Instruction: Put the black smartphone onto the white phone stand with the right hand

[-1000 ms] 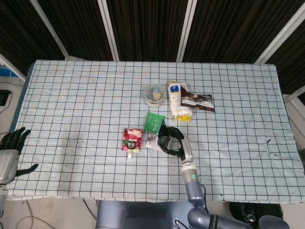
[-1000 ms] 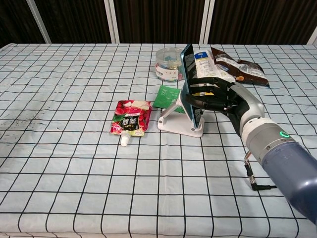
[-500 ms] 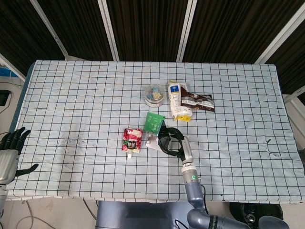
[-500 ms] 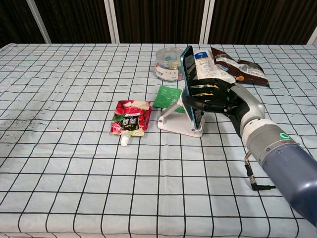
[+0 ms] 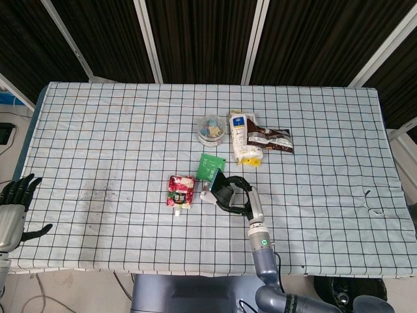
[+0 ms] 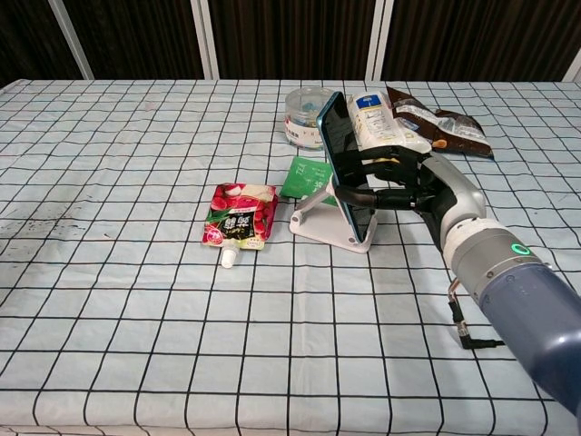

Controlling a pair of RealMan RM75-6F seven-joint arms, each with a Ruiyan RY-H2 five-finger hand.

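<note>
The black smartphone (image 6: 342,159) stands tilted back on the white phone stand (image 6: 322,221) near the table's middle, its lower edge at the stand's lip. My right hand (image 6: 399,186) grips the phone, fingers wrapped across its dark screen. In the head view the phone (image 5: 217,180) and stand (image 5: 207,194) show small, with the right hand (image 5: 233,195) beside them. My left hand (image 5: 14,202) hangs off the table's left edge, fingers apart, holding nothing.
A red drink pouch (image 6: 238,218) lies left of the stand. A green packet (image 6: 305,176) sits behind it. Farther back are a round clear tub (image 6: 307,116), a white-and-yellow snack pack (image 6: 379,119) and a dark snack bag (image 6: 440,122). A checked cloth (image 6: 136,300) covers the table.
The phone has tipped from nearly edge-on to leaning back onto the stand, its screen now facing the chest camera. The right hand opened partway. The left hand stayed still.
</note>
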